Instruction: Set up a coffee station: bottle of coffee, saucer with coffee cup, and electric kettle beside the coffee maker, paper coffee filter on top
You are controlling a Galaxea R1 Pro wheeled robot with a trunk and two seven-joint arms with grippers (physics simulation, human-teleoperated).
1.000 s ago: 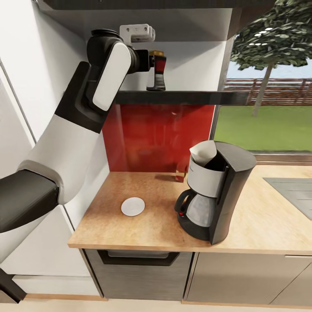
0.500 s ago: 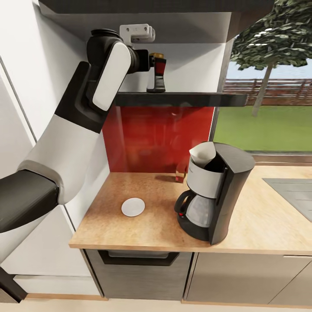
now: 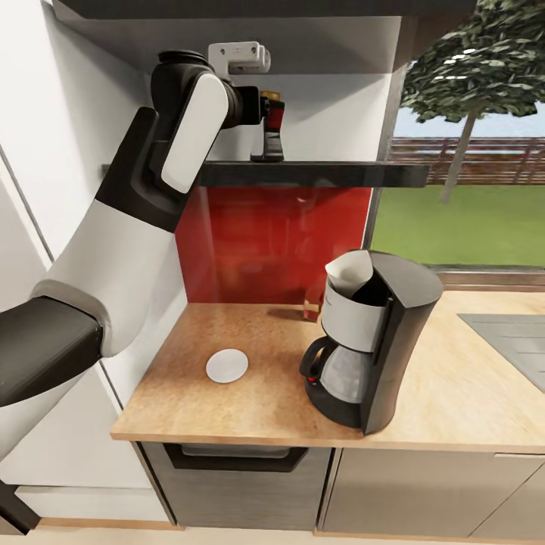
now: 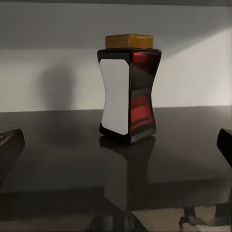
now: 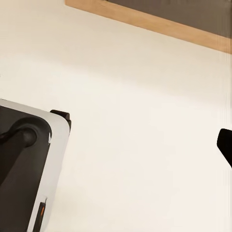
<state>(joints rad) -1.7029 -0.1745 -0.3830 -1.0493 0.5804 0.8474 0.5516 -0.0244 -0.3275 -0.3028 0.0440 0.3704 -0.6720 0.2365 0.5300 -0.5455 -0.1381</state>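
A: Where's the bottle of coffee (image 4: 128, 92) right now?

B: Standing upright on the kitchen shelf (image 3: 318, 174), long axis vertical, yellow cap up, close to the wall behind it. It is not lifted; its base rests on the glossy black surface.

A: And the jaws relative to the bottle?

B: The left gripper (image 3: 266, 129) is up at shelf height, right at the bottle. In the left wrist view the bottle sits straight ahead between the two dark fingertips (image 4: 9, 150), which stand wide apart, one well out on either side and neither touching it. So spread open, nothing gripped.

A: So the move is a straight advance?

B: I'd judge so: forward along the fingers until the bottle's narrow waist lies between the pads, then close across it. The bottle looks a bit beyond the tips, so closing now would likely miss.

A: The other arm?

B: The right wrist view looks down at pale floor with one dark fingertip at the edge; I cannot tell that gripper's state. The left arm is plainly the nearer one.

A: Below the shelf?

B: The coffee maker (image 3: 375, 341) on the kitchen countertop (image 3: 250, 409), the paper coffee filter (image 3: 350, 274) on top of it, the saucer (image 3: 227, 366) off to its side, well apart
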